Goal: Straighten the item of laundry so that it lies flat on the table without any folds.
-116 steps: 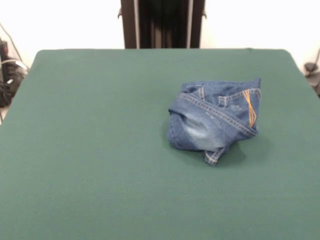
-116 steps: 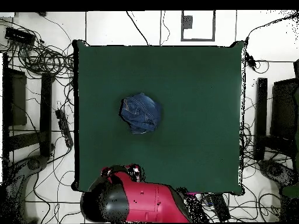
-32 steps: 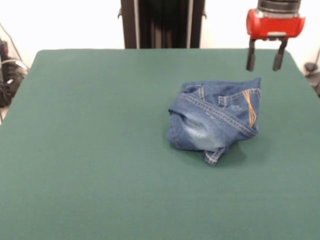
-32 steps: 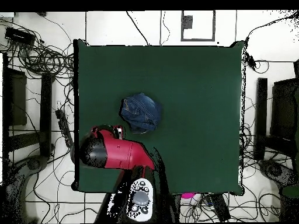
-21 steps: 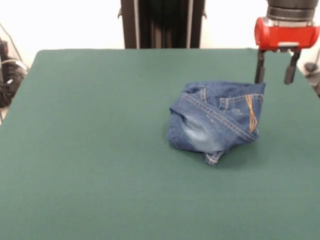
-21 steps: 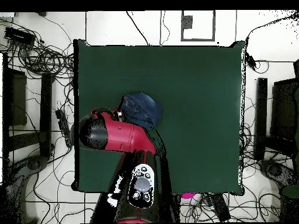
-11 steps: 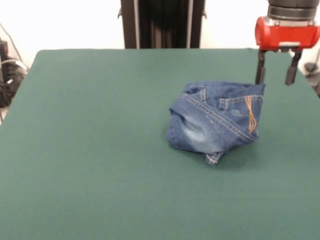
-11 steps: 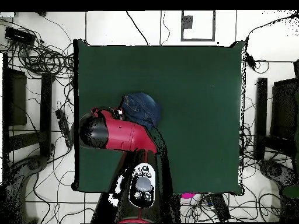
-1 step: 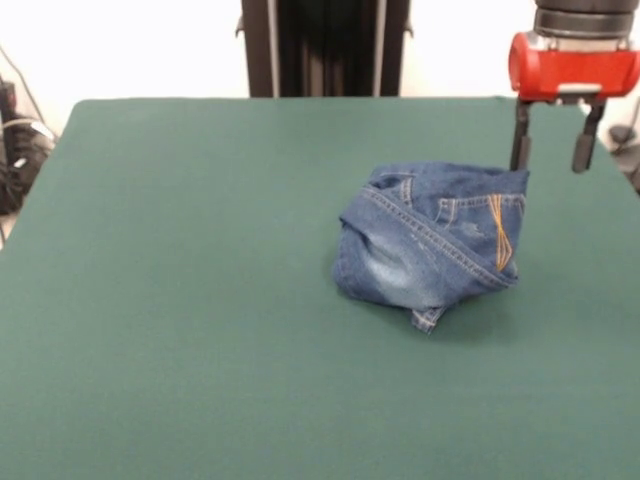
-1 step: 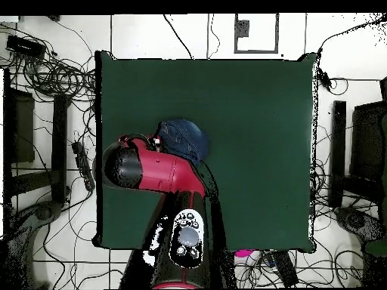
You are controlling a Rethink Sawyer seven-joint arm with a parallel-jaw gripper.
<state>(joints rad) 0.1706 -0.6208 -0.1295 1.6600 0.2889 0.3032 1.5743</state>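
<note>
We see the gripper (image 9: 552,153) with its two dark fingers (image 9: 520,145) spread apart and empty, one tip touching or just above the upper right corner of the jeans (image 9: 432,240), the other beyond their edge. The jeans lie crumpled in a heap on the green table (image 9: 180,300), right of centre in the front view, partly under the arm (image 10: 155,170) from overhead.

I see the jeans (image 9: 430,243) bunched in a rumpled heap on the green table (image 9: 180,300), orange-stitched pocket facing up, faded patch on the near fold.
</note>
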